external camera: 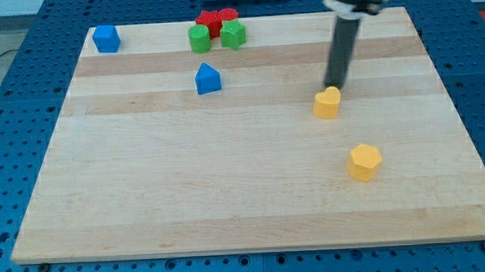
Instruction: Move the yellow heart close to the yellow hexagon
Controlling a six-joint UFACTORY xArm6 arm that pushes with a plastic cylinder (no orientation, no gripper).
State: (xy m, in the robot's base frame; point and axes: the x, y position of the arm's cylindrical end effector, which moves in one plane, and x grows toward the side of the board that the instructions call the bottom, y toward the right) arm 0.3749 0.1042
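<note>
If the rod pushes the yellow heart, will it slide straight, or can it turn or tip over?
The yellow heart looks low and flat-based, so it probably slides rather than tips. Its lobed outline may let it rotate if my tip, now at its top edge, presses off-centre. The smooth wooden board should offer little grip.

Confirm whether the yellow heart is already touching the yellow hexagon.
No: the yellow heart sits apart from the yellow hexagon, bare board between them, with my tip at the heart's top edge.

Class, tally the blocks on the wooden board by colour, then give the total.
Blue: 2, a cube and a house-like block
Green: 2
Red: 2
Yellow: 2, the heart and the hexagon
Total: 8
</note>
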